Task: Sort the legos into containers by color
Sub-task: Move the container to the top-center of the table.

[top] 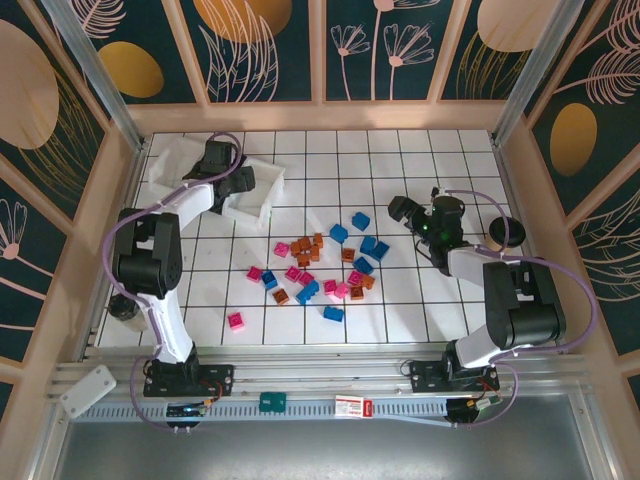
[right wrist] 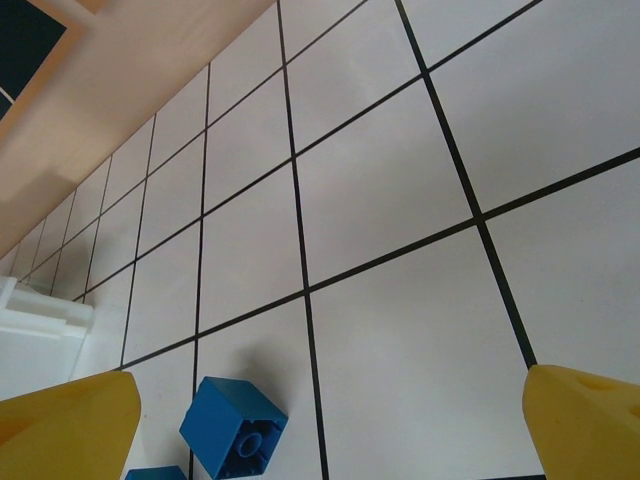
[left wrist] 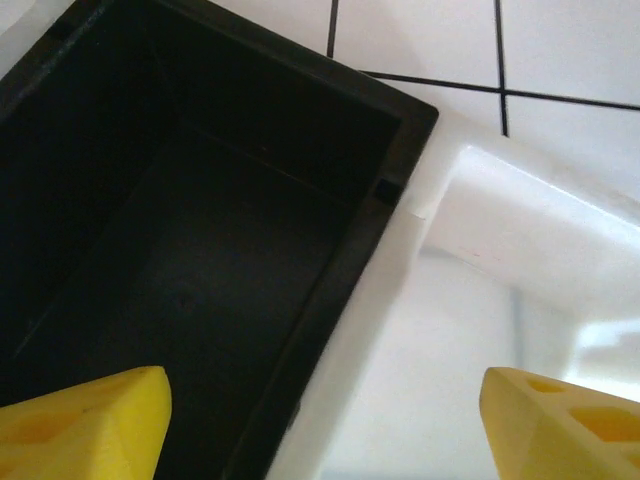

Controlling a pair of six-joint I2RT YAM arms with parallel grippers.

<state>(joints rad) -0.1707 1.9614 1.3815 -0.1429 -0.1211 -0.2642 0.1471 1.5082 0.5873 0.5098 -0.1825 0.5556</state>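
Fingers (left wrist: pixel 80 425) of the left gripper (left wrist: pixel 320 425) are held apart, empty, over the black container (left wrist: pixel 200 260); right of it, beside scattered legos (top: pixel 308 247), the spread right gripper (right wrist: pixel 330 430) is off to one side of one blue brick (right wrist: pixel 232 428).

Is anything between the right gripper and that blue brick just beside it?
Nothing visible does. The right gripper is open, and only bare tile lies between it and the blue brick.

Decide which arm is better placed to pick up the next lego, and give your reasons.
Right. The right tool, open, hangs just beside a blue lego at the edge of the lego pile. The left tool, also open, sits over the black container, away from that pile.
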